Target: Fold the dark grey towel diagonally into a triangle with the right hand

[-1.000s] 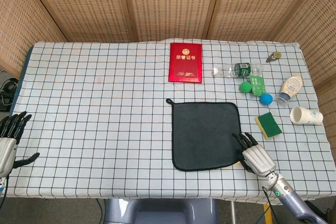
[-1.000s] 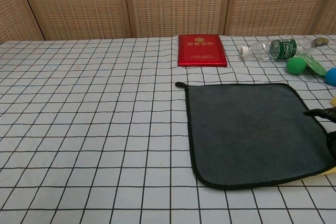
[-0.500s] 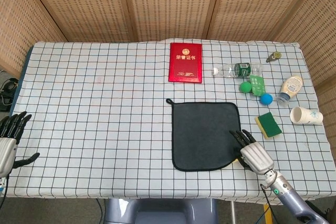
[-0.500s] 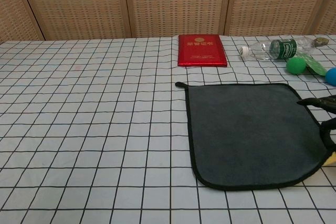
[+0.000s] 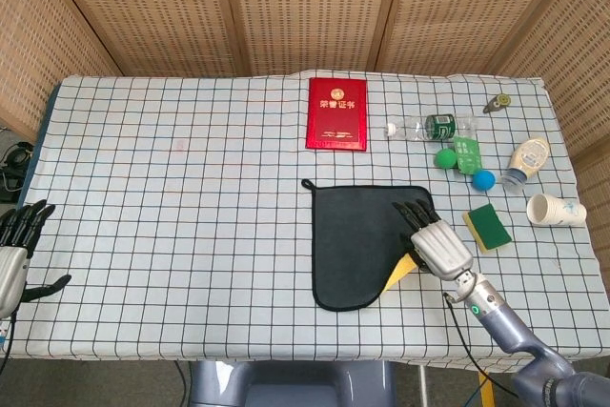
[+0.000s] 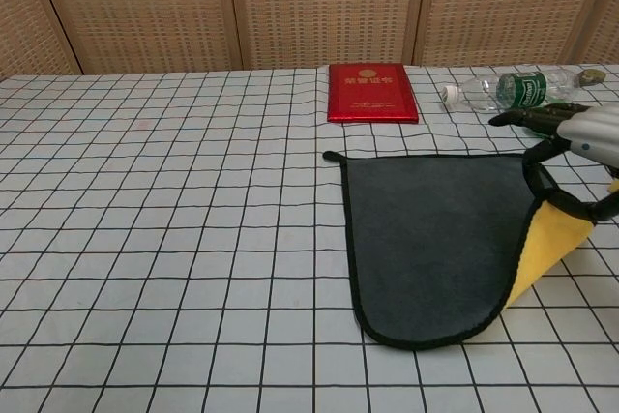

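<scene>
The dark grey towel [image 5: 357, 245] [image 6: 426, 239] lies on the checked table, right of centre. Its near right corner is lifted and turned inward, so the yellow underside [image 5: 400, 272] [image 6: 544, 249] shows. My right hand [image 5: 434, 240] [image 6: 571, 152] grips that raised corner and holds it above the towel's right half. My left hand [image 5: 14, 250] hangs at the far left edge of the table with its fingers apart and nothing in it; the chest view does not show it.
A red booklet [image 5: 336, 112] [image 6: 371, 92] lies behind the towel. At the right are a plastic bottle [image 5: 431, 127] [image 6: 503, 90], a green ball [image 5: 445, 157], a blue ball [image 5: 484, 179], a green and yellow sponge [image 5: 487, 226], a paper cup [image 5: 556, 210] and a squeeze bottle [image 5: 527, 159].
My right hand has taken the near right corner and carried it up, left and away, peeling the towel back so its yellow underside shows. The left hand has stayed put.
</scene>
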